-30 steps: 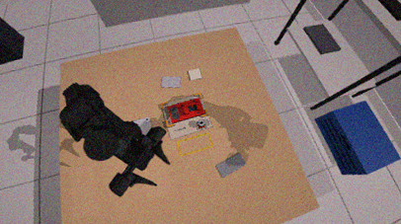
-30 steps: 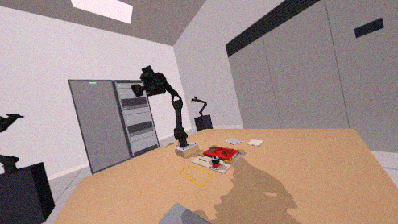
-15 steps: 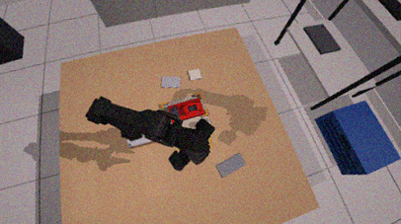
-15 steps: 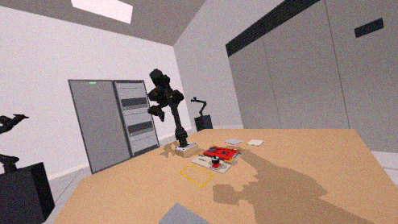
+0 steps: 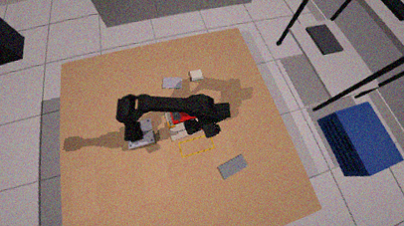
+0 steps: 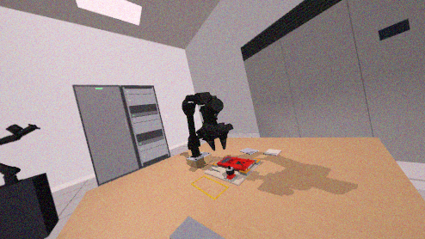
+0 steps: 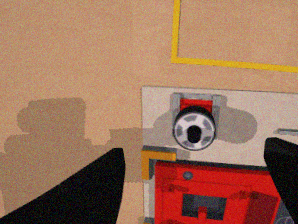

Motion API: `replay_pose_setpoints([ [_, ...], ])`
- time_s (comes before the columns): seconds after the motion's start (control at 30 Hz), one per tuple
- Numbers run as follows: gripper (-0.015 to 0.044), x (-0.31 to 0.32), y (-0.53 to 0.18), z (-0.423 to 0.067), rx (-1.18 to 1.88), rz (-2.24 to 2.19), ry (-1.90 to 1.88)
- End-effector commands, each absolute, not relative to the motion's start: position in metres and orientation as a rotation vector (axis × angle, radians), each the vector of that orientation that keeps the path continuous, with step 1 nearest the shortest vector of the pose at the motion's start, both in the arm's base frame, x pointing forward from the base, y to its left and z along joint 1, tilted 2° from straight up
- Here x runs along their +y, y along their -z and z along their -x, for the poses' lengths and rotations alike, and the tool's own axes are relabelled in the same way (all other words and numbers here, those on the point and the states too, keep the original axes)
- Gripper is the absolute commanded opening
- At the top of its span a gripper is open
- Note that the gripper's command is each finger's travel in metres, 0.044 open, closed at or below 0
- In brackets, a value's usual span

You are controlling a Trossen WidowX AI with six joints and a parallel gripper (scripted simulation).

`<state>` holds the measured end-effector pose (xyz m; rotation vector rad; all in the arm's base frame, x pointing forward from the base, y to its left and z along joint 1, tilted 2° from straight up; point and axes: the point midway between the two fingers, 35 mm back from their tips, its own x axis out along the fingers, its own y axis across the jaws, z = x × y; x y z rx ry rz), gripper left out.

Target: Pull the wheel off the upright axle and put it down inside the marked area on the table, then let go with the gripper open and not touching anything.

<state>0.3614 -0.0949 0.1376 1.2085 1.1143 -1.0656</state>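
The wheel (image 6: 230, 170) (image 7: 194, 120), dark with a pale spoked face, sits on the upright axle over a red and grey mount on a pale board (image 7: 152, 102). The axle's black top (image 7: 194, 134) shows in its centre. The arm hides the wheel in the top view. My gripper (image 5: 202, 128) (image 6: 218, 149) (image 7: 194, 153) is open and empty, pointing down above the board. In the wrist view the wheel shows between and slightly ahead of the fingertips, touching neither. The marked area, a yellow outline (image 5: 198, 153) (image 6: 203, 191) (image 7: 175, 30), lies beside the board with nothing in it.
A red unit (image 5: 183, 117) (image 6: 234, 163) (image 7: 167, 192) with orange corner brackets lies beside the wheel on the board. A grey slab (image 5: 232, 166) (image 6: 194, 229) lies beyond the marked area. A flat pale tile (image 5: 171, 83) and a white block (image 5: 195, 75) lie on the unit's other side.
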Motion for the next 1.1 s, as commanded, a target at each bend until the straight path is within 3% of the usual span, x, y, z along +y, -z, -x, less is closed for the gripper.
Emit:
replay_pose_setpoints([
  [0.0, 0.0300, -0.050, -0.094, -0.362, 1.180, -1.256, 1.239],
  [0.57, 0.0300, -0.057, -0.088, -0.367, 1.181, -1.257, 1.248],
  [1.07, 0.0300, -0.056, -0.017, -0.367, 1.181, -1.257, 1.248],
])
